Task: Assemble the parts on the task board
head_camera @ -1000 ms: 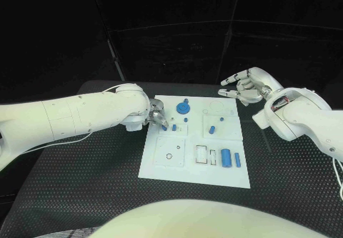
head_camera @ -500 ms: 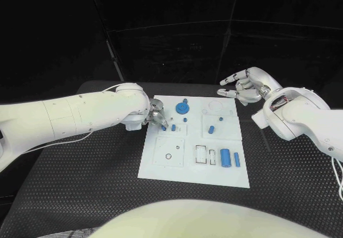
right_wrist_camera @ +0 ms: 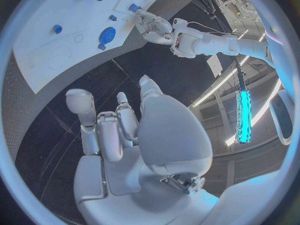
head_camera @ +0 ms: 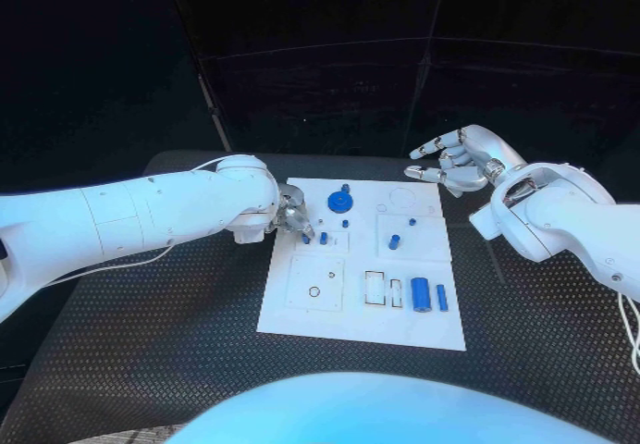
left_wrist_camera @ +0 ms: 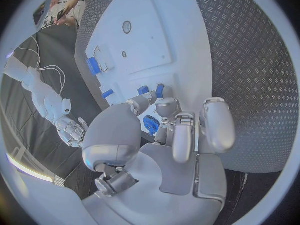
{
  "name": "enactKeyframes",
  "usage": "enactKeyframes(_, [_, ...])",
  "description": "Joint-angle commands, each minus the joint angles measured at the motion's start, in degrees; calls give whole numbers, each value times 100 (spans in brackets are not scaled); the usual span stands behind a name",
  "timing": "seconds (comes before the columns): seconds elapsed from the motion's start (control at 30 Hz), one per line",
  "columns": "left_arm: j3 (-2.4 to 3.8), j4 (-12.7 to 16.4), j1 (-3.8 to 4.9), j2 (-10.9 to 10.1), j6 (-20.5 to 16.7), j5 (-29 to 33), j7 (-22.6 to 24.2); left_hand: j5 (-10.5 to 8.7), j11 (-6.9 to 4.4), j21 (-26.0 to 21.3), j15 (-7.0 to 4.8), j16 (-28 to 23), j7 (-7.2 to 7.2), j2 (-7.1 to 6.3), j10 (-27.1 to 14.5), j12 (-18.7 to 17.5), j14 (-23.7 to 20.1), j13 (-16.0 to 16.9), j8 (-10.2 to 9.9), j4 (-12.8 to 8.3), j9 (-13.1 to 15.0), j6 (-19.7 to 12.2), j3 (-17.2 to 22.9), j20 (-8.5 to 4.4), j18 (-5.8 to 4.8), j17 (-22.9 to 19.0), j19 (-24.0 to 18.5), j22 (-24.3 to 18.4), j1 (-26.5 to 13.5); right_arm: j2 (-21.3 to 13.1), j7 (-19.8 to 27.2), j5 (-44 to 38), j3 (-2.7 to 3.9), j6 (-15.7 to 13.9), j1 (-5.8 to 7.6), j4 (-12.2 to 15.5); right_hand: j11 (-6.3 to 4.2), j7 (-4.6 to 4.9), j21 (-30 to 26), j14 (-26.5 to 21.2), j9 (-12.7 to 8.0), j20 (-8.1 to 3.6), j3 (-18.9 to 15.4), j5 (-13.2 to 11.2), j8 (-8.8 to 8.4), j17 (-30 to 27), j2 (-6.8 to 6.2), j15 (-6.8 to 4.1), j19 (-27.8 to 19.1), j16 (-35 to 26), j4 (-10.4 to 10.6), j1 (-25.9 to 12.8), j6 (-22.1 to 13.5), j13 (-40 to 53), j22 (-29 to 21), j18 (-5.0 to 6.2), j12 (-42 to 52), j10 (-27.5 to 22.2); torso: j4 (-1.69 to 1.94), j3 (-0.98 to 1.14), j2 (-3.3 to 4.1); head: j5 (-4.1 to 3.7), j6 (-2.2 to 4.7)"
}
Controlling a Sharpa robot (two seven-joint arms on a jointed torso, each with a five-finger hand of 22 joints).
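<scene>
Table [head_camera: 160, 342]: black surface with a raised diamond-tread texture, running from the near edge to the far, dark background. One item lies directly on it: the white task board [head_camera: 307, 310], a flat rectangular plate set at mid-table, long side running near to far, slightly skewed, with bare table on either side.

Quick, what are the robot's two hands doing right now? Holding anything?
Left hand: fingertips down on the task board at a small blue part; whether it grips the part cannot be told.
Right hand: open, holding nothing, off the board's far corner.
</scene>
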Motion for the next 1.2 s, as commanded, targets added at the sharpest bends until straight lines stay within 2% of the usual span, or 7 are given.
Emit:
enactKeyframes(0.03, [-25,-5,-31,0,177,-26,-44,8,-18,-4,-45,35,-16,-11,-35,16,614,-14,-3,42,-8,56,-98,-39,2,1510,8,20,-66,-8,54,9,3,9,9,8,1,-14,-28,405,-7,-16,0,33,35,705,48,-29,-28,-20,28,30,-35,-5,-5,75,-8,-27,4,0,1,-4,1])
enactKeyframes(0.53, [-25,-18,-33,1,147,-26,-43,7,-39,1,-64,35,-41,-59,-25,37,614,-1,35,231,6,132,-395,-59,-3,1510,22,47,-245,-11,54,9,3,6,9,7,1,-14,-31,403,-7,-17,-3,34,36,700,50,-29,-30,-23,30,29,-36,-8,-9,76,-11,-30,2,1,-3,-1,1])
enactKeyframes(0.9, [-24,-17,-34,-28,7,-26,-56,-8,-29,-11,-57,35,-32,-182,-39,45,614,-46,66,674,23,169,-1236,-58,-7,1510,29,65,-641,-27,55,9,3,-7,9,13,2,-13,-33,405,-8,-17,-6,34,36,704,51,-29,-31,-21,33,28,-39,-8,-13,76,-10,-29,-1,-2,-4,-6,1])
enactKeyframes(1.2, [-20,72,-34,-78,-253,75,-33,8,-43,-23,-71,35,-49,-104,-54,53,614,-74,82,925,37,133,-1906,-73,-6,1510,36,78,-581,-41,47,17,3,13,9,-10,4,-10,-39,405,-11,-17,-25,34,33,703,43,-28,-32,-23,48,13,-54,-12,-20,77,-12,-32,4,-4,-5,-8,1])
